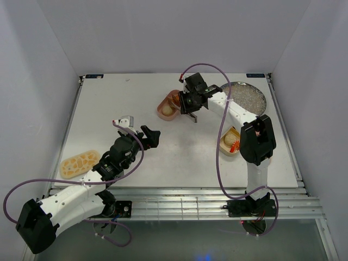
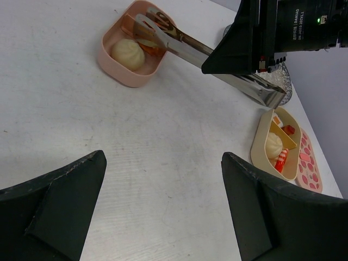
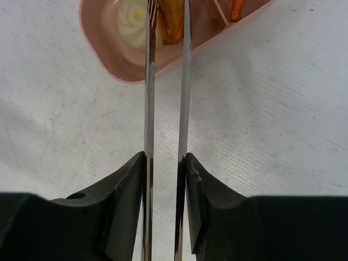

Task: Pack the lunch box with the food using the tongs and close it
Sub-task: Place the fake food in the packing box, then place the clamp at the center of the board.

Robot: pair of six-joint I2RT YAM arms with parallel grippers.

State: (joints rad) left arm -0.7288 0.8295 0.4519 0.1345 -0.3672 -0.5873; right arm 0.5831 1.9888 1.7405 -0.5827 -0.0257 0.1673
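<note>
The right hand [image 3: 166,182] was clamped on the tongs [image 3: 185,98]. Its two black fingers pressed the silvery arms from either side, and the arms stood narrowly apart. The tongs ran forward from that hand to the pink tray [image 3: 100,38]. Their tips were over the tray, one on each side of an orange-brown piece [image 3: 169,24] that lay just beside the cream bun [image 3: 132,16]. Whether the tips actually pinched that piece was hard to tell from these angles.

The left hand [image 2: 163,163] hung over bare desk [image 2: 65,109], fingers wide apart with nothing between them, well apart from the pink tray. The tan tray [image 2: 260,142] sat on the right side of the desk. It held a cream bun [image 2: 273,144] and orange-topped pieces [image 2: 281,159], and the pink lid [image 2: 308,163] lay just beside it. The yellow lid [image 1: 79,164] lay at the near left.
</note>
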